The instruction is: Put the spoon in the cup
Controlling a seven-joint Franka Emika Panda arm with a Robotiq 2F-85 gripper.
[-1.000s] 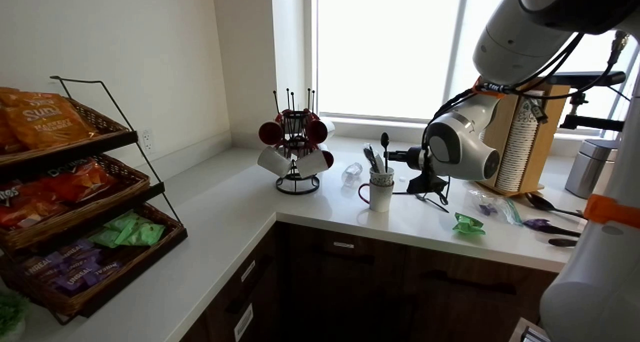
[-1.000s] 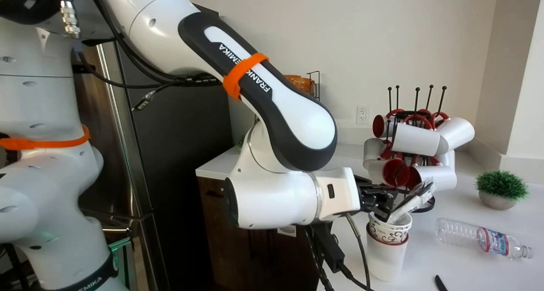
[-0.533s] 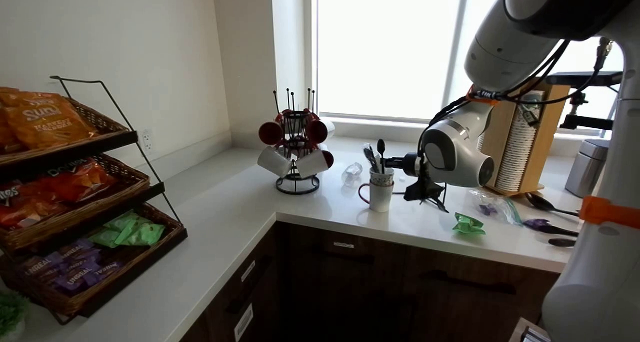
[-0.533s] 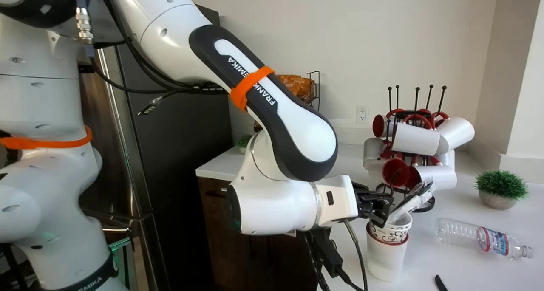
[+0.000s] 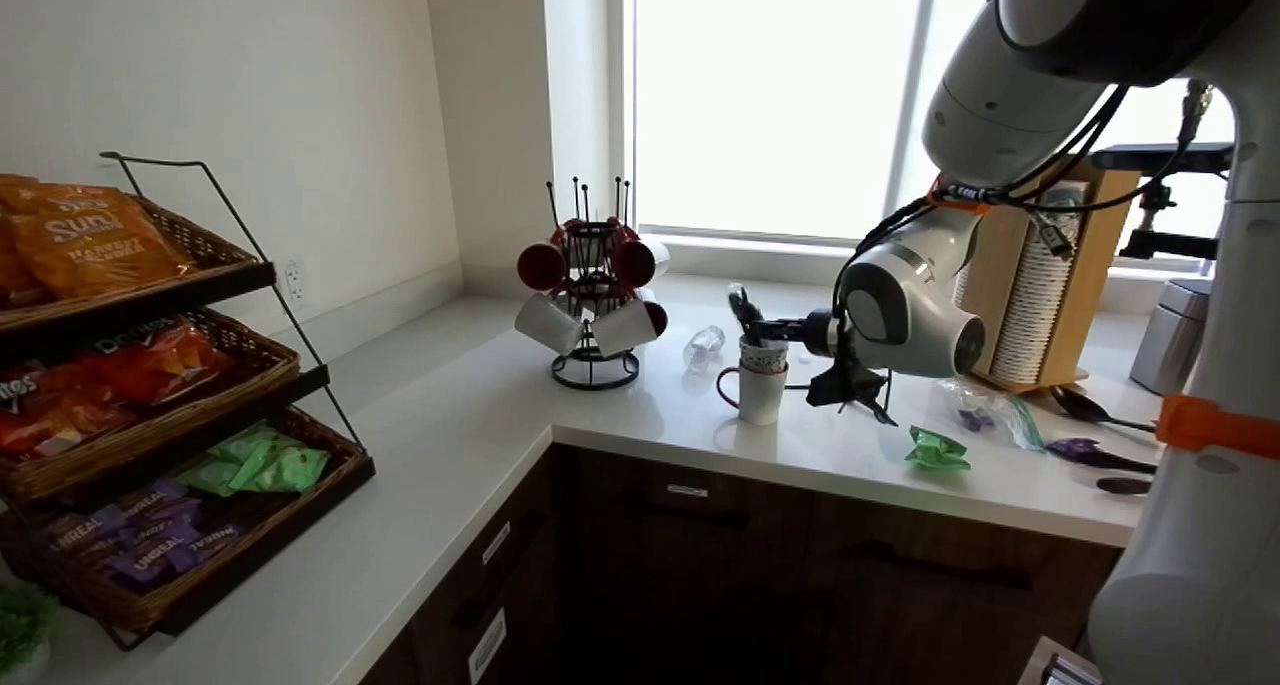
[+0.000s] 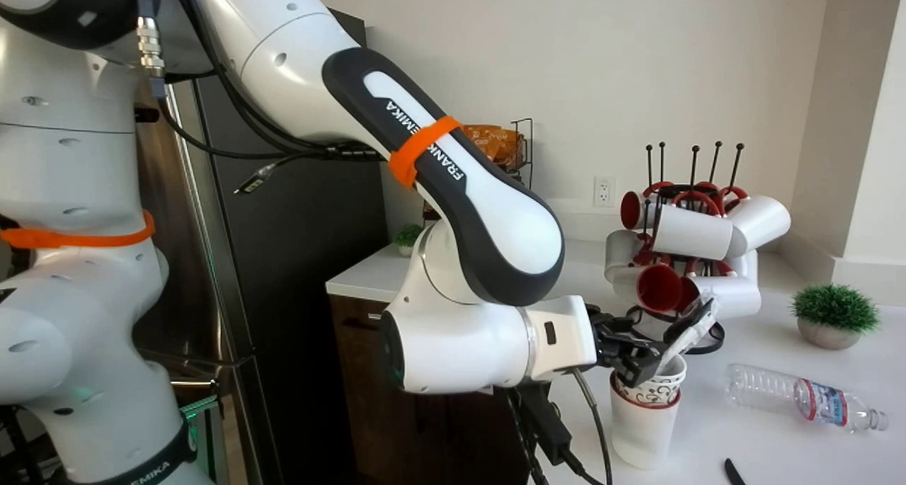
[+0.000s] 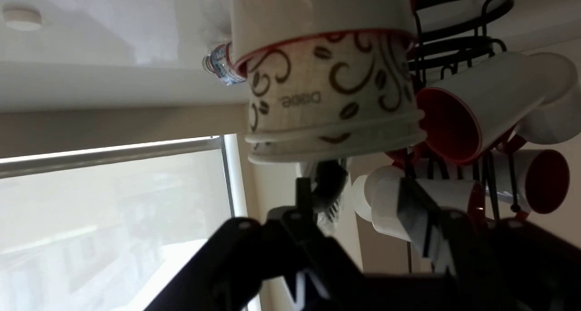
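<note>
- Spoon (image 7: 329,184): black, in the paper cup (image 7: 333,91), leaning away from the gripper (image 7: 356,193).
- Gripper: fingers well apart, gripping nothing; whether they touch the spoon, I cannot tell.
- Mug (image 6: 643,432): below the gripper, around the paper cup.

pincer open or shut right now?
Open. In the wrist view, the two tips of the pincer stand clearly apart, and part of a white mug in the background shows through the gap.
</note>
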